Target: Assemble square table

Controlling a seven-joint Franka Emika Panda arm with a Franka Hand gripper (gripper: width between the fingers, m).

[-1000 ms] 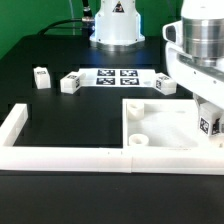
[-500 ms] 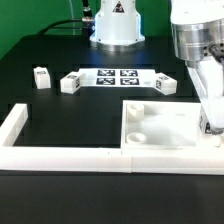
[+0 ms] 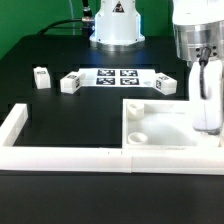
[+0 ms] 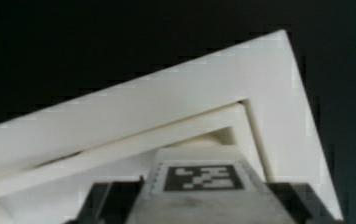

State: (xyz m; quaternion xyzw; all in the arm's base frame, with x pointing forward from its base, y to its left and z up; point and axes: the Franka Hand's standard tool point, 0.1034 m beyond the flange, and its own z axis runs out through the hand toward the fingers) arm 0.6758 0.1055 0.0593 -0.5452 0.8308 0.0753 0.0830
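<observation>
The square tabletop [image 3: 160, 128] lies flat at the exterior view's right, against the border wall, with round sockets showing on it. My gripper [image 3: 206, 78] is shut on a white leg [image 3: 207, 108] and holds it upright over the tabletop's right near corner. In the wrist view the leg [image 4: 207, 178] shows its tag between my dark fingers [image 4: 107, 202], above a white corner of the tabletop [image 4: 148, 110]. Three loose legs [image 3: 41, 77] [image 3: 71, 83] [image 3: 166, 85] lie on the black table. I cannot tell whether the held leg's lower end touches the tabletop.
The marker board [image 3: 115, 77] lies at the back between the loose legs. The low white border wall [image 3: 60, 153] runs along the front and up the left side. The arm's base [image 3: 117, 22] stands at the back centre.
My gripper has turned with the leg but stayed in about the same place. The leg now stands upright over the tabletop's right near corner. The loose legs have not moved.
</observation>
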